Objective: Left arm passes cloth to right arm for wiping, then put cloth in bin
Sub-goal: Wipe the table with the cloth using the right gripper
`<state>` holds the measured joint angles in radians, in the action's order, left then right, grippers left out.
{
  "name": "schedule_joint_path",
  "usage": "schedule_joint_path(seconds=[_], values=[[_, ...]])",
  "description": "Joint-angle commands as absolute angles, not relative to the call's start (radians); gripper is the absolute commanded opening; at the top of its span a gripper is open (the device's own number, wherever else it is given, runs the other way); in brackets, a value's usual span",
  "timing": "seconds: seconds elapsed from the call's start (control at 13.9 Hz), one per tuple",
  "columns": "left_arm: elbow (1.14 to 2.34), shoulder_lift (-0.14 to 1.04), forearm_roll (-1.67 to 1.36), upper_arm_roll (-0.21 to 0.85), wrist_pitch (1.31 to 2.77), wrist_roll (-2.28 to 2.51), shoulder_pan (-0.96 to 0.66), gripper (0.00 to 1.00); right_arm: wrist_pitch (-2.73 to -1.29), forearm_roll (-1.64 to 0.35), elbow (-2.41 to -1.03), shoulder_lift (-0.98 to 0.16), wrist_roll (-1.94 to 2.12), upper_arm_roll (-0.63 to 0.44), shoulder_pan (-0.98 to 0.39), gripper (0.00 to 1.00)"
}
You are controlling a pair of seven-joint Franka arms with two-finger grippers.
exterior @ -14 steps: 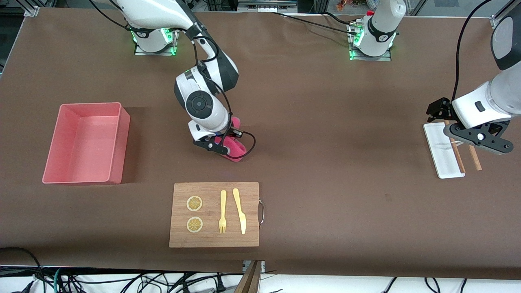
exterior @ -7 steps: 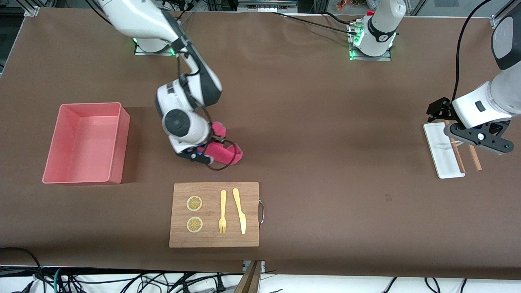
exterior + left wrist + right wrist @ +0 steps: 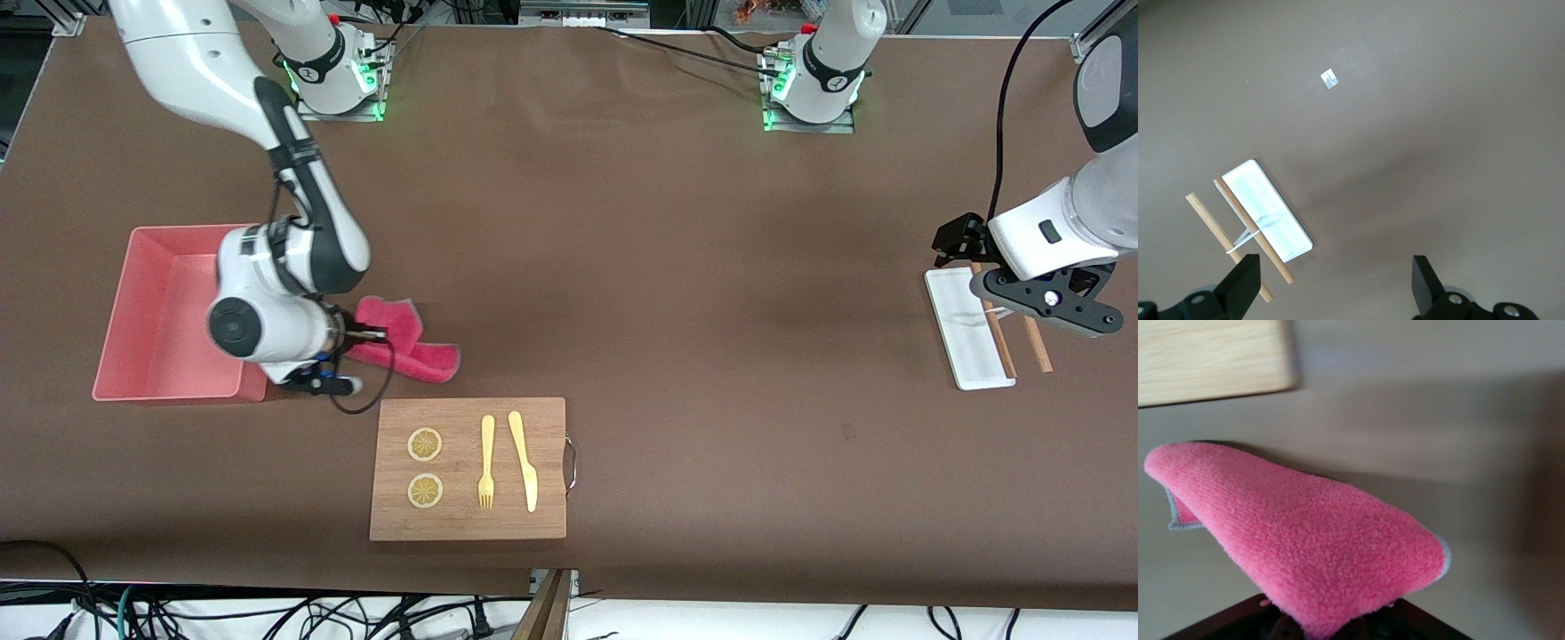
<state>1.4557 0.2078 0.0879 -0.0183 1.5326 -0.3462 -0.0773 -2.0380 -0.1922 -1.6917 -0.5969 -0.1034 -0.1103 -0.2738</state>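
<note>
The right pincer (image 3: 351,336) is pinching the cloth (image 3: 404,348) and holding it over the brown worktop (image 3: 676,267), just beside the bin (image 3: 169,311) and above the bare strip between the bin and the wooden board (image 3: 468,468). The cloth is hanging loose. The left pincer (image 3: 1333,280) is waiting spread over the white tray (image 3: 965,329) and its two wooden sticks (image 3: 1238,230).

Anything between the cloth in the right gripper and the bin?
Nothing visible. The right gripper holds the cloth just beside the bin, at its wall toward the left arm's end; only that low wall remains to clear.
</note>
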Motion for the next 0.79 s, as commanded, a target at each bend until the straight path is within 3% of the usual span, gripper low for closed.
schedule_joint_path(seconds=[0.0, 0.22, 0.72], values=[[1.419, 0.222, 0.078, -0.023, 1.511, -0.367, -0.077, 1.0, -2.029, -0.169, -1.7, -0.589, 0.065, -0.126, -0.209, 0.0], [1.419, 0.222, 0.078, -0.023, 1.509, -0.367, -0.078, 1.0, -2.01, -0.16, -1.694, -0.577, 0.136, -0.141, -0.183, 0.0], [1.417, 0.222, 0.078, -0.023, 1.511, -0.367, -0.077, 1.0, -1.72, -0.083, -1.565, -0.433, 0.137, -0.181, -0.183, 0.0]])
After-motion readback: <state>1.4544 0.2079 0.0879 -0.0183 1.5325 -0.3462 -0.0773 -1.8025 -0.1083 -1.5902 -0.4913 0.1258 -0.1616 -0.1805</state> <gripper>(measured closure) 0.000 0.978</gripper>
